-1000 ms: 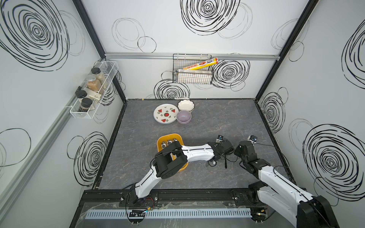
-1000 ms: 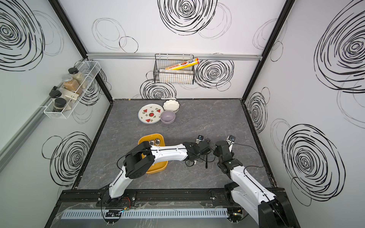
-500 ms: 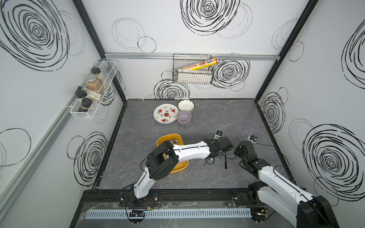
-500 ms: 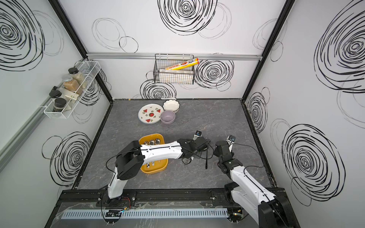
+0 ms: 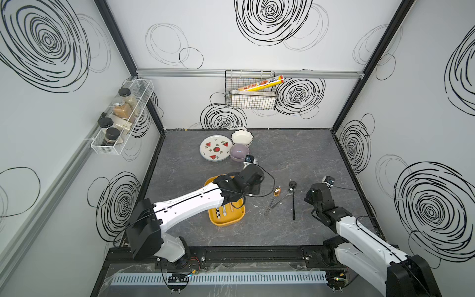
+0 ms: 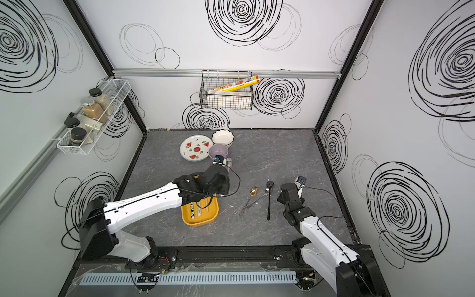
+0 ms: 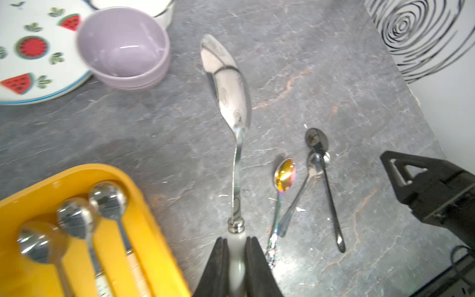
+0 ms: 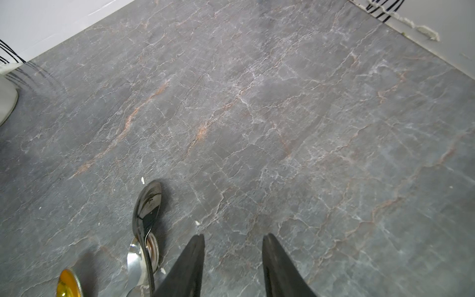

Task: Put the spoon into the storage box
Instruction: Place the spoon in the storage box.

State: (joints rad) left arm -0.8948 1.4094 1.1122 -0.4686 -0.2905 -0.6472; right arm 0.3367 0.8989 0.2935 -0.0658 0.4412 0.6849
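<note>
1. My left gripper, clamped on the white handle of a large silver spoon, has swung back from the loose spoons.
2. The storage box now sits just beside that gripper. The spoon juts ahead of it over the desk, so the drop remains.
3. My right gripper hangs apart, empty.

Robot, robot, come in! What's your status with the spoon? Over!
Left tool shut on white-handled spoon, beside storage box, not in yet. Right tool open, empty. Three spoons already in box; three more on table, none blocking.
</note>
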